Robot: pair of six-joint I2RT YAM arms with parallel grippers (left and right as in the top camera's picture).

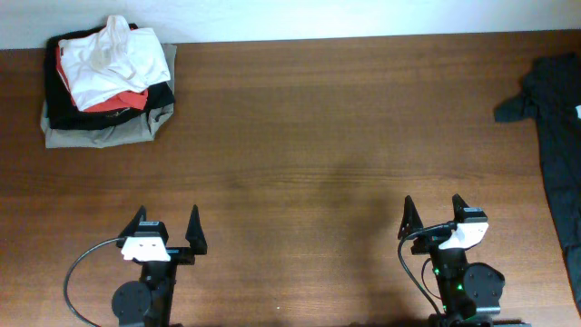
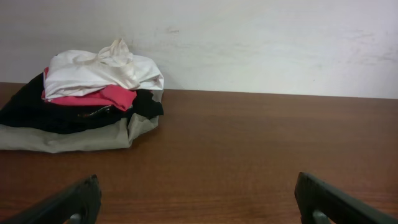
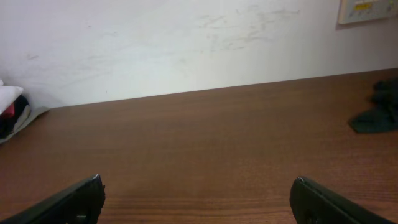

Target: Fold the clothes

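Clothes are well apart from both pincers. The left pincer [image 1: 167, 220] and right pincer [image 1: 433, 211] are spread wide, holding nothing, at the near edge of the desk [image 1: 309, 173]. A folded stack [image 1: 109, 86] sits far left. A dark garment [image 1: 556, 127] sprawls at the right edge.

Overhead top-down; wrist cameras low, toward wall [image 2: 249, 43]

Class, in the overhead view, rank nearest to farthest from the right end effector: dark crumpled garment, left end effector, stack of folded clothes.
1. Dark crumpled garment, right edge.
2. Left end effector, near left.
3. Stack of folded clothes, far left corner.
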